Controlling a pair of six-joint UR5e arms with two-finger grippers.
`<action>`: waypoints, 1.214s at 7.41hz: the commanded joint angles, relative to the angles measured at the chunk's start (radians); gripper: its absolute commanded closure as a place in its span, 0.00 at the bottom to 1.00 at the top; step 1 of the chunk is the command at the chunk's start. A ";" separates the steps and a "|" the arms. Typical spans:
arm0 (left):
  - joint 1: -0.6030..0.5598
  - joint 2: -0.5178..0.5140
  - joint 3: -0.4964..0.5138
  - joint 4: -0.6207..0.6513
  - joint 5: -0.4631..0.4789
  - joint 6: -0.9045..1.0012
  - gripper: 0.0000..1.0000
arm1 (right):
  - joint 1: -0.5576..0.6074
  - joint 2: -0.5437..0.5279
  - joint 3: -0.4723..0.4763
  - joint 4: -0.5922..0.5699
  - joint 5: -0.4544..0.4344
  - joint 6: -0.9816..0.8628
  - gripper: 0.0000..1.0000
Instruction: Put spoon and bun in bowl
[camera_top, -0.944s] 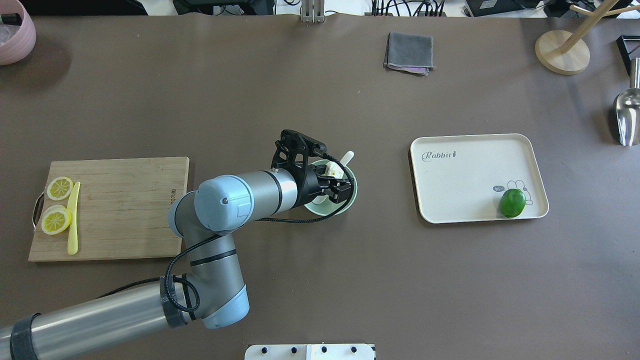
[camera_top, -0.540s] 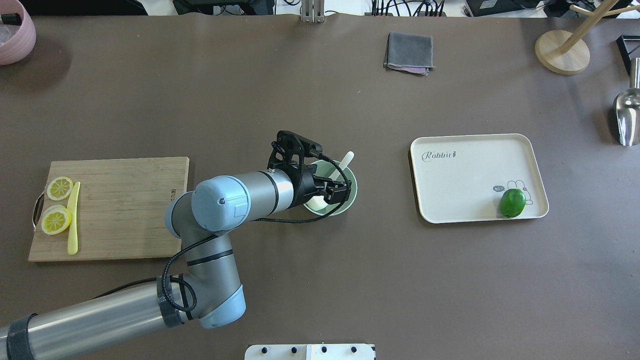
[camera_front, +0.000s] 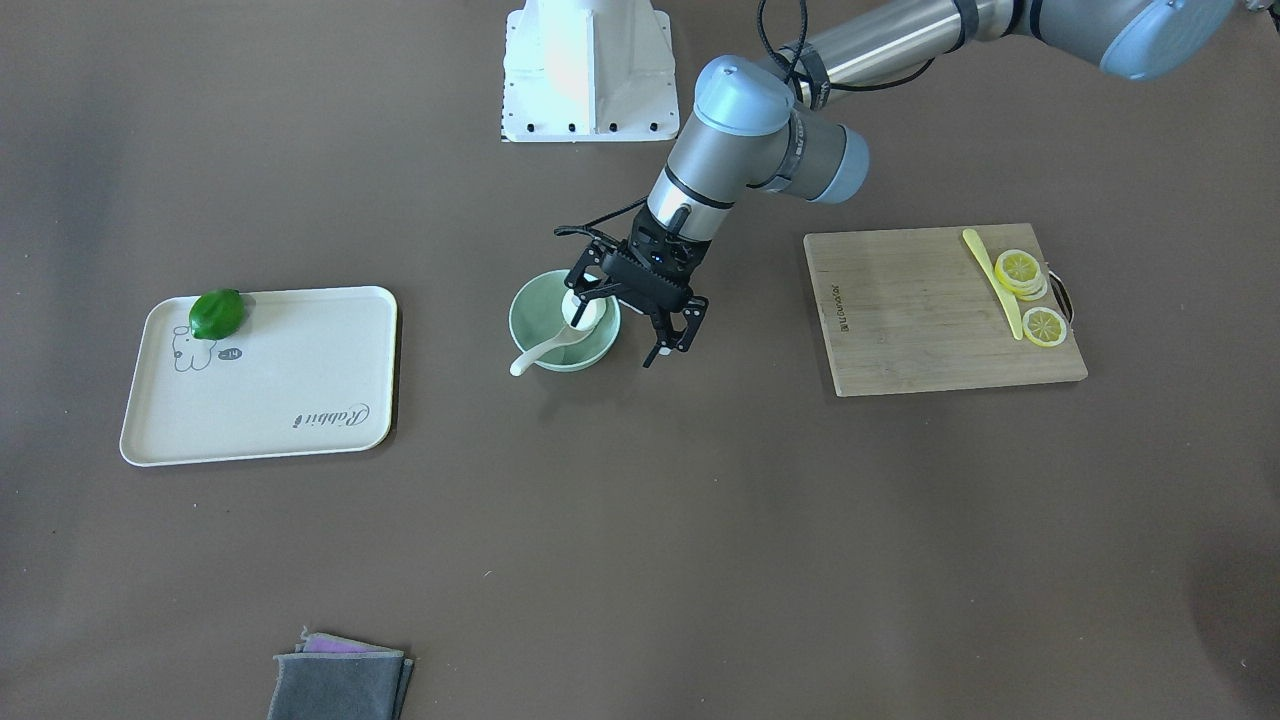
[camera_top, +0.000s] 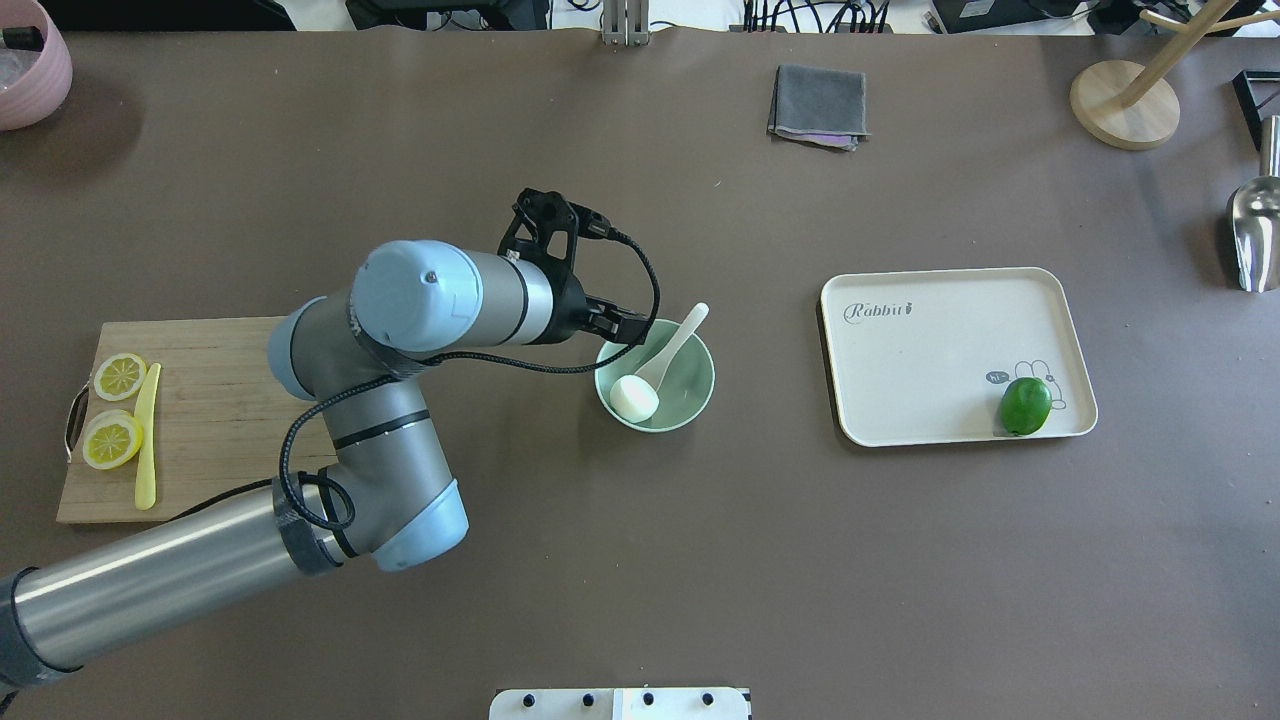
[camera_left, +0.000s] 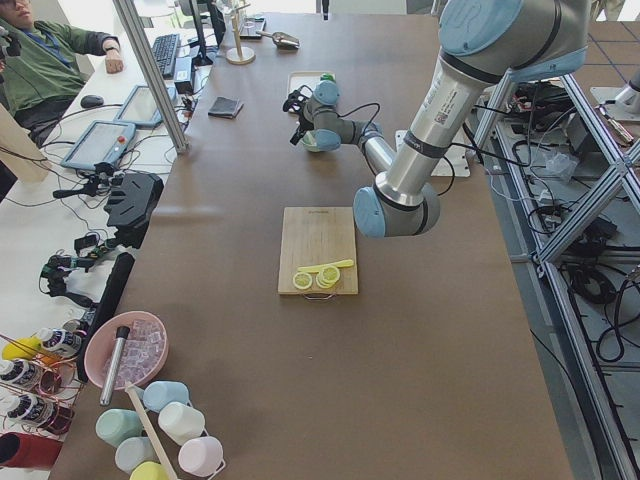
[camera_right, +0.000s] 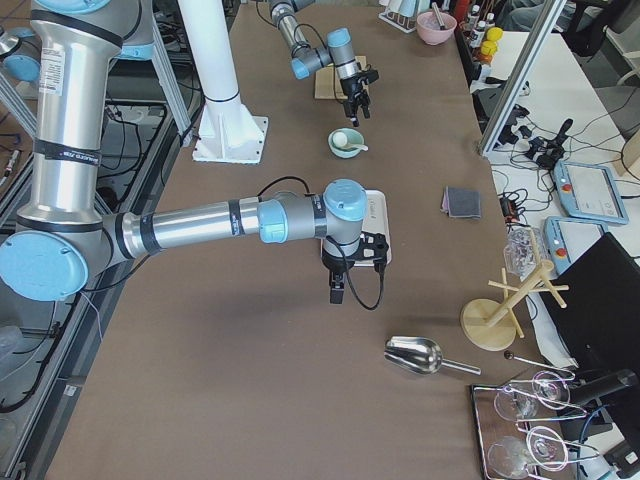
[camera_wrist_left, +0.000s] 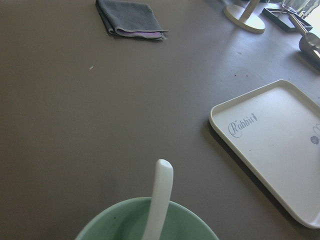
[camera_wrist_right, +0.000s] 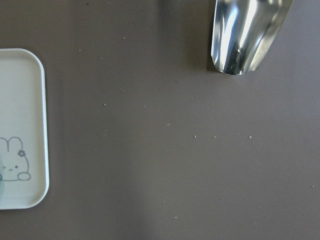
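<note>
Left claw (camera_front: 613, 338): released and empty, jaws spread, at the bowl's rim on the side toward the bench's left end
Bowl (camera_top: 697, 375): mid-bench, well clear of every edge
Bun (camera_top: 634, 397): inside the bowl, against the wall on the left-end side
Spoon (camera_top: 675, 345): scoop in the bowl touching the bun, handle over the rim, pointing toward the far right corner
Your open room: bare bench from the bowl to the near edge, to the far edge, and across to the tray
Tray (camera_top: 940, 350): toward the right end, well apart from the bowl, a lime (camera_top: 1026, 405) in its near right corner
Cutting board (camera_top: 200, 450): toward the left end, partly under the left arm
Cloth (camera_top: 818, 103): near the far edge
Right claw (camera_right: 338, 290): by the tray's right-end edge, jaws spread
</note>
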 joint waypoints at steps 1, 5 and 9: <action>-0.200 0.126 -0.127 0.207 -0.284 0.217 0.02 | 0.051 -0.075 -0.011 -0.001 -0.005 -0.120 0.00; -0.641 0.442 -0.169 0.307 -0.601 0.789 0.02 | 0.098 -0.106 -0.070 -0.001 0.007 -0.217 0.00; -0.845 0.674 -0.102 0.389 -0.595 1.094 0.02 | 0.098 -0.104 -0.088 0.005 0.007 -0.213 0.00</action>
